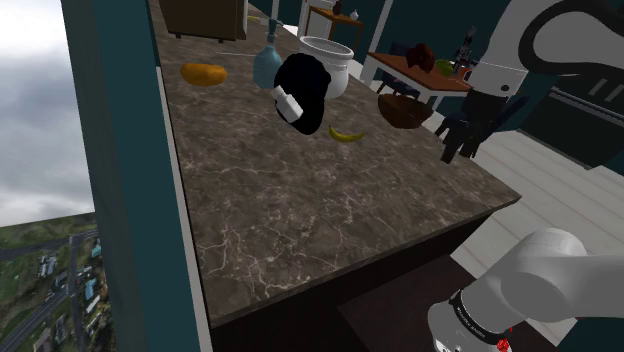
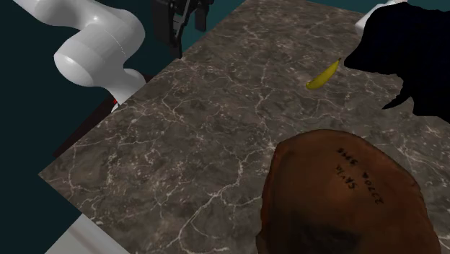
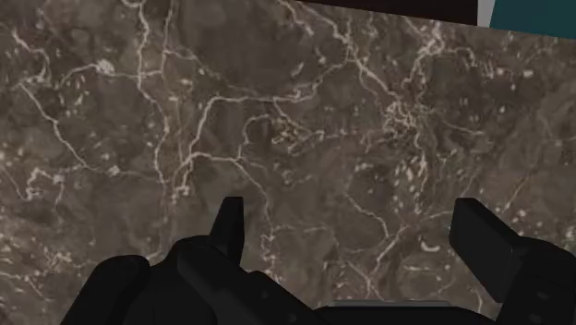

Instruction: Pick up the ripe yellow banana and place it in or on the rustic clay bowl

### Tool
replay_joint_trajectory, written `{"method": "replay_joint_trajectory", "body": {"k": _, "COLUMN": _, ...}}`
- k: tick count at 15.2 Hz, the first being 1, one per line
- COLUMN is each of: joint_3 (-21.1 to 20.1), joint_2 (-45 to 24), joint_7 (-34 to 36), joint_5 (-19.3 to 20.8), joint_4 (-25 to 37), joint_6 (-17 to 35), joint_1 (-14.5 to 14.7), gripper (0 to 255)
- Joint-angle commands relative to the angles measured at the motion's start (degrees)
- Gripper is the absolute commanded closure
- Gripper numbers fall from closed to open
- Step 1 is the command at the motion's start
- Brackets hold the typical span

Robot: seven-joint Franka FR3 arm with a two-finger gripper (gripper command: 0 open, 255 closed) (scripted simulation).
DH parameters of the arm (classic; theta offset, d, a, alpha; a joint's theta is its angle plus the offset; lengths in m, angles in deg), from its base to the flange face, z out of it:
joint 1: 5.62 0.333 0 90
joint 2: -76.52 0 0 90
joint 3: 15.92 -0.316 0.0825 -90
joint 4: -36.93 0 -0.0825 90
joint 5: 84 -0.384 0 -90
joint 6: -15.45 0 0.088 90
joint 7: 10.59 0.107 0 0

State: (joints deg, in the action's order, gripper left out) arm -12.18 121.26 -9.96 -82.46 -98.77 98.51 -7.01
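The dark veined marble countertop (image 1: 330, 220) spans the scene, and its left edge is hidden behind a teal post in the shoulder view. The white arm (image 1: 560, 40) enters from the shoulder view's right and is cut off by the picture's edge. A black object (image 1: 305, 85) with one white patch stands mid-counter. It renders as a plain silhouette, so its form cannot be made out. The brown clay bowl (image 1: 404, 110) sits at the counter's far right edge. In the second exterior view its lower part is cut off, and the lettering on it is hard to read. A white pot (image 1: 328, 60) stands behind the black object and is partly covered by it. The gripper (image 1: 461, 148) hangs over the counter's right edge. Its fingers (image 3: 485, 242) stand apart with only bare marble between them. A blue-green vase (image 1: 267, 62) and an orange item (image 1: 203, 74) of unclear kind lie farther left. The yellow banana (image 1: 346, 133) lies flat on the counter, near the black object, apart from the bowl and from the gripper.
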Motion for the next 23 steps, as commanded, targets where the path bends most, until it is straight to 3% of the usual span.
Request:
{"method": "replay_joint_trajectory", "body": {"k": 1, "joint_3": 0.0, "joint_2": 0.0, "joint_7": 0.0, "joint_5": 0.0, "joint_4": 0.0, "joint_6": 0.0, "joint_1": 0.0, "gripper": 0}}
{"method": "replay_joint_trajectory", "body": {"k": 12, "joint_3": 6.13, "joint_2": -23.67, "joint_7": -27.29, "joint_5": 1.41, "joint_4": 13.88, "joint_6": 11.01, "joint_1": 8.71, "gripper": 0}}
{"method": "replay_joint_trajectory", "body": {"k": 23, "joint_3": 5.53, "joint_2": -44.75, "joint_7": -52.15, "joint_5": -2.48, "joint_4": 32.77, "joint_6": 14.25, "joint_1": 14.56, "gripper": 0}}
